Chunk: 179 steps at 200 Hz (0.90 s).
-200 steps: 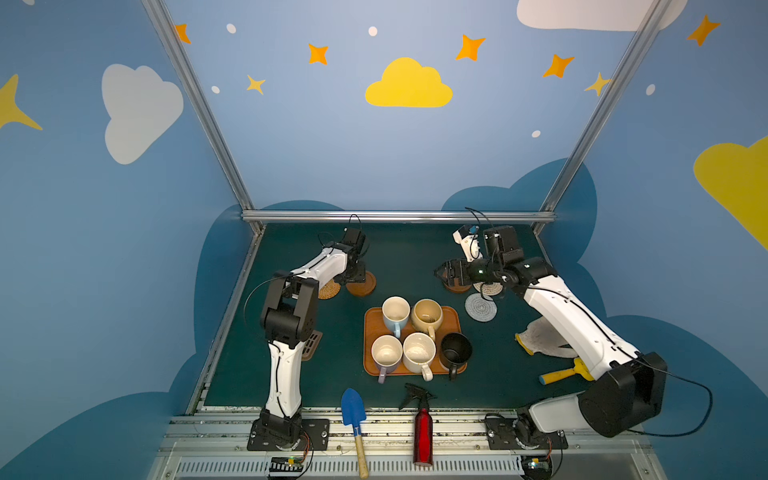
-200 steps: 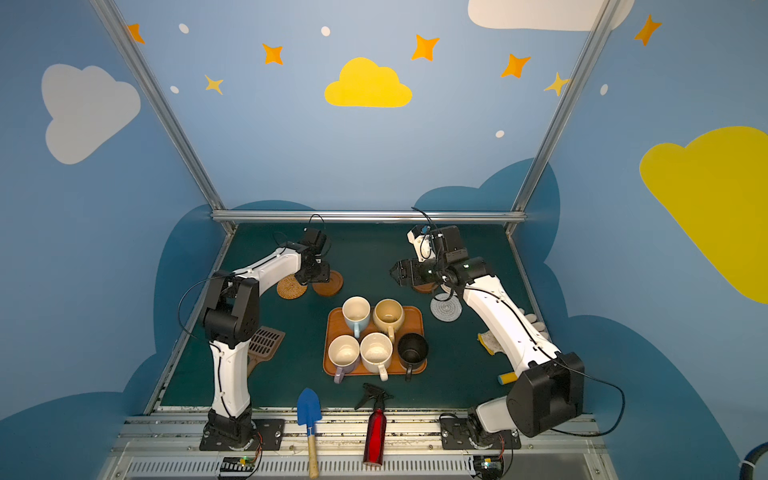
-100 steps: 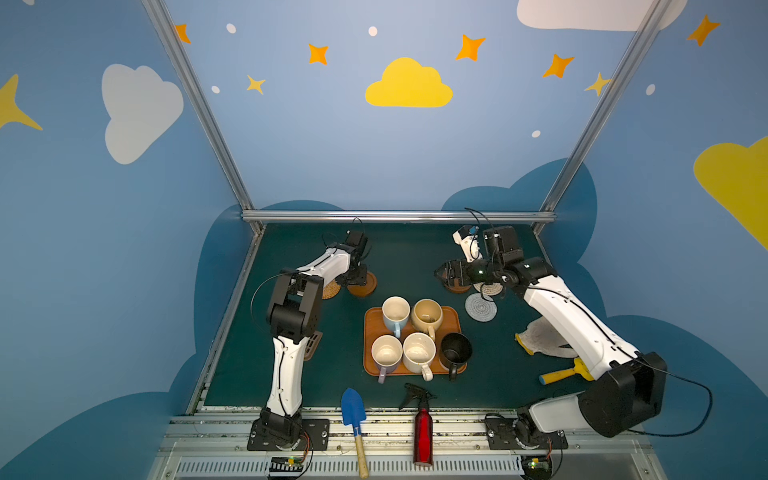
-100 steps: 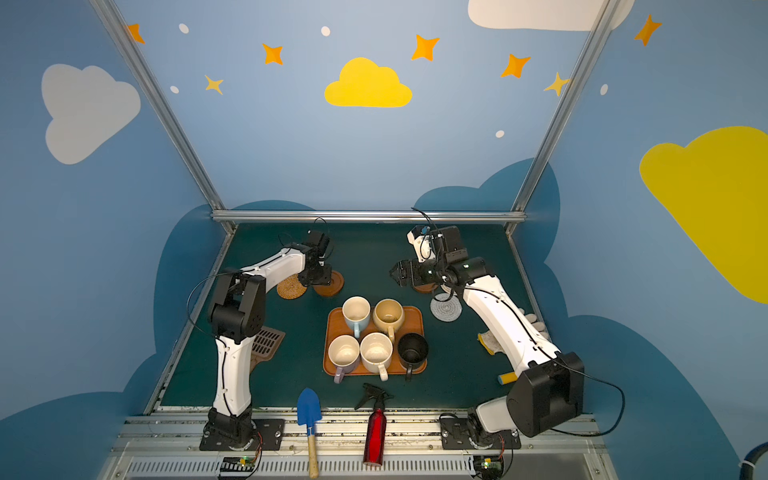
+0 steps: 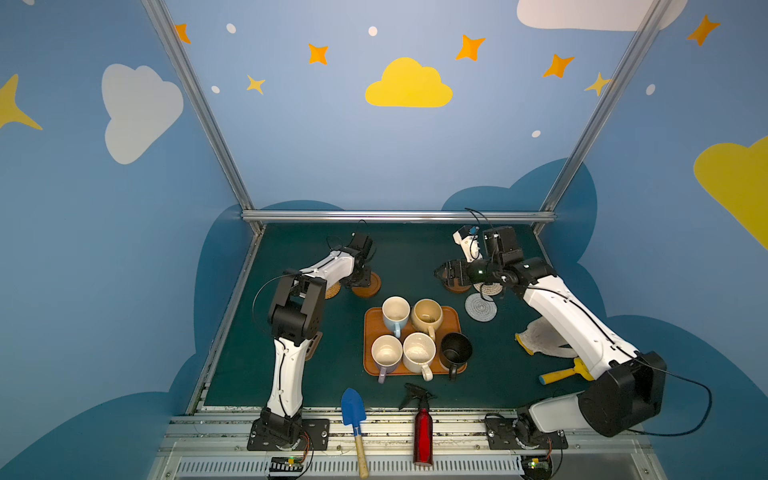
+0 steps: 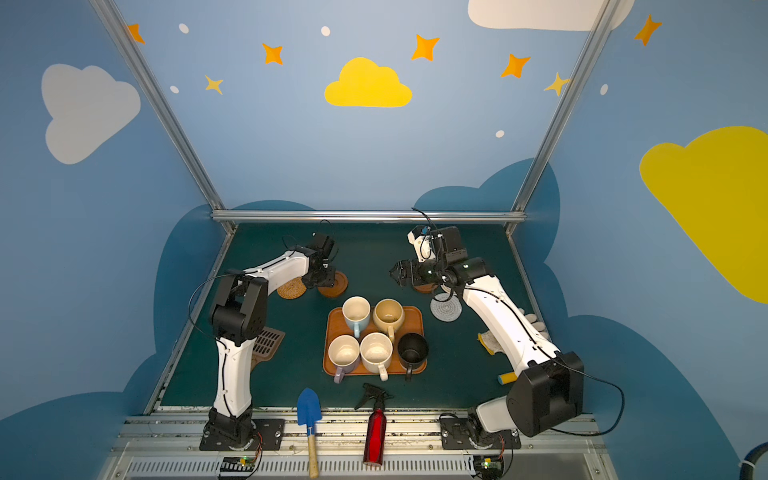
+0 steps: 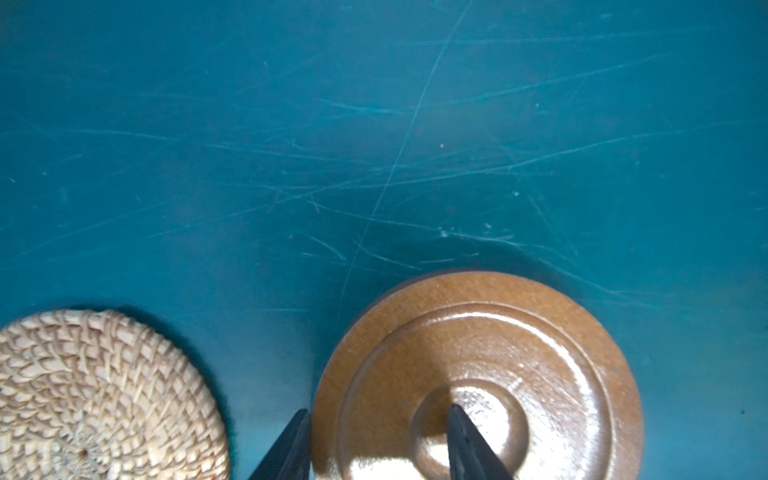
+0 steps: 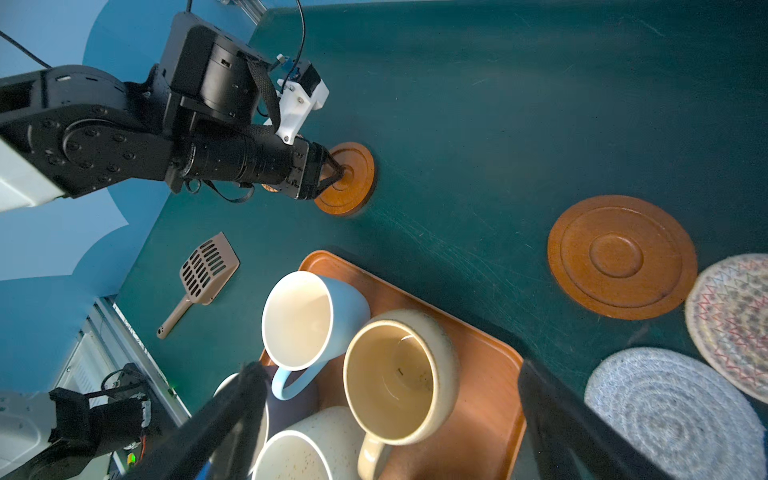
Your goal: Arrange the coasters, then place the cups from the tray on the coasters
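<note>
My left gripper (image 7: pixel 378 415) points down at a dark brown wooden coaster (image 7: pixel 519 353) lying flat at the back left. One finger is against its rim and the other sits in its centre hollow, and they stand apart, pushing it along. A tan rattan coaster (image 5: pixel 332 289) lies just beside. My right gripper (image 5: pixel 440 272) hangs open and holds nothing, above a second brown coaster (image 8: pixel 621 257). A beige rope coaster (image 8: pixel 731 320) and a pale grey one (image 5: pixel 481 307) lie next to that. The tray (image 5: pixel 453 316) holds the light blue (image 5: pixel 395 311), tan-yellow (image 5: pixel 427 314), lavender (image 5: pixel 386 353), cream speckled (image 5: pixel 419 352) and black (image 5: pixel 456 349) cups.
A tan slotted scoop (image 6: pixel 266 340) lies by the left arm's base. A blue trowel (image 5: pixel 353 409) and a red spray bottle (image 5: pixel 422 432) lie at the front edge. A pale cloth (image 5: pixel 540 338) and a yellow-handled tool (image 5: pixel 557 376) sit under the right arm.
The left gripper has slid the brown coaster a little to the right, and that arm's elbow has shifted slightly. The right arm, the cups and the other coasters have not moved.
</note>
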Motion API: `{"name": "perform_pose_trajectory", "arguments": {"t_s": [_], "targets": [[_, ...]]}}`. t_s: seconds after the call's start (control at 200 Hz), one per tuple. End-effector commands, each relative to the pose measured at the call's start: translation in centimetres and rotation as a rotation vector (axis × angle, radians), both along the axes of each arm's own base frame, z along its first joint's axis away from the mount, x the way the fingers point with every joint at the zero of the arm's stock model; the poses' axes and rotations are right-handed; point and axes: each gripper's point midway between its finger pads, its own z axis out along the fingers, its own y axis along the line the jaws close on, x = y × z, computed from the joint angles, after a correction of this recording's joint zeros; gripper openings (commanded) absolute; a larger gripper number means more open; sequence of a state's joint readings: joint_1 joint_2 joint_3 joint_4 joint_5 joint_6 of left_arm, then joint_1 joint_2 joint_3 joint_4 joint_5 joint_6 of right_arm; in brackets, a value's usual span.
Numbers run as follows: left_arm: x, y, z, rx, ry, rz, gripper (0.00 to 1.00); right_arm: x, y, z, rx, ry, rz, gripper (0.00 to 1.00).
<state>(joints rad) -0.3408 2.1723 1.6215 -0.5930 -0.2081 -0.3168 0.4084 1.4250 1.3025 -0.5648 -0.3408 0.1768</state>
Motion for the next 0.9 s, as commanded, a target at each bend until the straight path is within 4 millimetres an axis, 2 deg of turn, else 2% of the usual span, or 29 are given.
{"name": "perform_pose_trajectory", "arguments": {"t_s": [0.0, 0.405, 0.506, 0.671, 0.741, 0.821, 0.871, 0.891], "targets": [[-2.5, -0.6, -1.0, 0.000, 0.079, -0.010, 0.51, 0.4, -0.1, -0.9, -0.010, 0.012, -0.013, 0.94], [-2.6, -0.5, -0.3, 0.007, 0.081, 0.000, 0.53, 1.7, -0.7, -2.0, -0.027, 0.041, -0.058, 0.94], [-2.3, -0.4, 1.4, 0.003, 0.036, 0.014, 0.55, 1.9, -0.7, -2.5, -0.028, 0.060, -0.062, 0.94], [-1.3, -0.4, 4.7, 0.001, -0.019, 0.005, 0.70, 2.4, -0.9, -3.1, -0.030, 0.084, -0.093, 0.94], [-1.0, -0.5, 6.5, -0.007, -0.047, 0.004, 0.75, 2.7, -1.6, -3.4, -0.026, 0.094, -0.127, 0.95], [-0.9, -0.4, 9.1, -0.020, -0.090, 0.009, 0.85, 3.3, -3.3, -4.1, -0.036, 0.131, -0.200, 0.95], [-1.0, -0.6, 10.8, -0.045, -0.123, 0.008, 0.98, 3.6, -4.4, -4.7, -0.045, 0.161, -0.234, 0.95], [-1.1, -0.7, 11.6, -0.057, -0.139, 0.006, 0.99, 3.7, -4.8, -5.0, -0.048, 0.174, -0.246, 0.95]]}}
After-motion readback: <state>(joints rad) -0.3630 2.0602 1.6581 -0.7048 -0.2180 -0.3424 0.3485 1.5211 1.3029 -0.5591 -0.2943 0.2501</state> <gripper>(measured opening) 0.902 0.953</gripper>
